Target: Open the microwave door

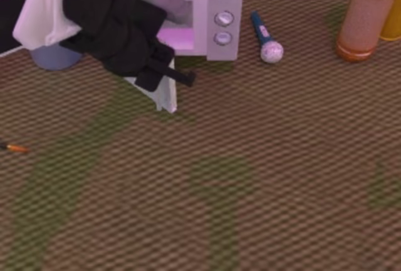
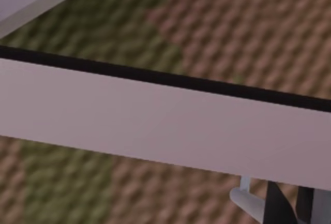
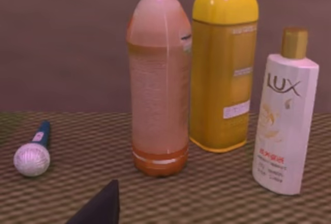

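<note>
In the top view, the small boxy pale lavender-white microwave [image 1: 210,14] stands at the upper middle of the frame, its two round silver knobs [image 1: 223,27] facing down the picture. Its flat pale lavender-white door [image 1: 164,93] is already swung well out, seen nearly edge-on and reaching toward the frame's centre left, with the lit pink cavity showing behind it. My left arm's black pincer [image 1: 169,74] sits on the door's free edge; its dark fingers seem to lie either side of the panel, though I cannot tell how firmly they close. A pale blue cup [image 1: 55,57] peeks out under the arm at upper left. Right of the microwave lie a blue-handled toy microphone [image 1: 266,38] and a tall orange-pink bottle [image 1: 366,14] on the woven brown-and-green table [image 1: 263,177].

The left wrist view is filled by the door [image 2: 165,125] as a broad pale band with a dark upper edge, crossing the frame close to the camera, table weave above and below.

The right wrist view shows only bottles and the microphone; a dark tip at the lower edge is all of that parked pincer, so its opening cannot be told.

I judge the swing to be in its late stage. The next move calls for following the hinge's arc a little farther, then letting go cleanly without dragging the microwave.
</note>
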You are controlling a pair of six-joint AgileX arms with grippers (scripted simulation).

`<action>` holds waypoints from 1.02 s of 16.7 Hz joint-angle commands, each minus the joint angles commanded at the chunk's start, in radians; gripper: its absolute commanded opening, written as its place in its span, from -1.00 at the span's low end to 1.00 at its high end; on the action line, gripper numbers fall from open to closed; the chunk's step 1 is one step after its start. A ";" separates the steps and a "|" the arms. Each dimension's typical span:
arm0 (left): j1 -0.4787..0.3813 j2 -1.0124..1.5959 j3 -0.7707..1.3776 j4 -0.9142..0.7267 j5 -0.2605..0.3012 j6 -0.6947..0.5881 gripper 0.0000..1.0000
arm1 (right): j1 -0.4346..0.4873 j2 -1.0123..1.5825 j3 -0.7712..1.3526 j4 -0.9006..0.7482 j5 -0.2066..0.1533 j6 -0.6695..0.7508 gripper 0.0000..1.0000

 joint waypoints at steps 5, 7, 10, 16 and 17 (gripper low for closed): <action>-0.003 0.002 -0.004 0.000 0.008 0.000 -1.00 | 0.000 0.000 0.000 0.000 0.000 0.000 1.00; 0.008 -0.010 -0.015 -0.001 0.023 0.030 -1.00 | 0.000 0.000 0.000 0.000 0.000 0.000 1.00; 0.039 -0.035 -0.045 -0.009 0.061 0.105 -1.00 | 0.000 0.000 0.000 0.000 0.000 0.000 1.00; 0.062 -0.058 -0.065 -0.012 0.093 0.163 -1.00 | 0.000 0.000 0.000 0.000 0.000 0.000 1.00; 0.062 -0.058 -0.065 -0.012 0.093 0.163 -1.00 | 0.000 0.000 0.000 0.000 0.000 0.000 1.00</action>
